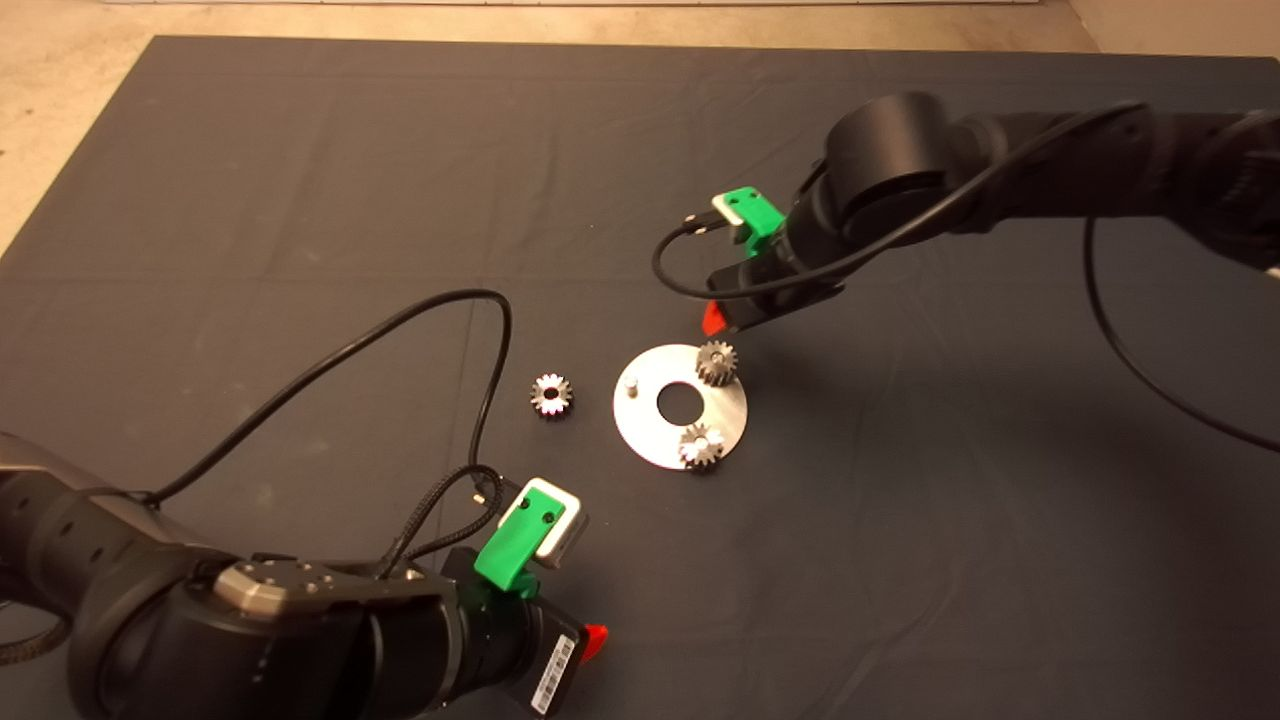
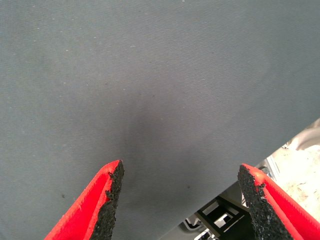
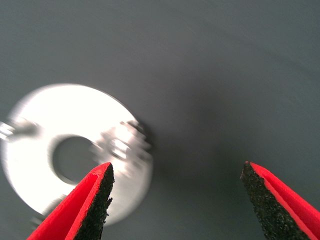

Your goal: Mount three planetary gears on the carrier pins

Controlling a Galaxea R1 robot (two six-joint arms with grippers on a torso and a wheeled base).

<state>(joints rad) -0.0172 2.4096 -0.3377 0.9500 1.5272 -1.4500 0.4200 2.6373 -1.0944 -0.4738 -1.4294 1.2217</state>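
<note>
The shiny carrier disc point(image 1: 668, 432) lies mid-mat. One planetary gear point(image 1: 716, 362) sits on its far pin and a second point(image 1: 702, 446) on its near pin. The third pin point(image 1: 632, 383) stands bare on the disc's left side. A third gear point(image 1: 551, 394) lies loose on the mat left of the disc. My right gripper point(image 1: 725, 318) hovers just beyond the disc's far edge, open and empty point(image 3: 175, 200). Its wrist view shows the disc point(image 3: 45, 115) and one blurred gear point(image 3: 122, 145). My left gripper point(image 1: 595, 640) waits at the lower left, open over bare mat point(image 2: 180, 200).
Black cables point(image 1: 400, 330) point(image 1: 665, 270) loop from the left arm toward the loose gear, and from the right wrist. The mat's front edge and the floor show in the left wrist view point(image 2: 300, 170).
</note>
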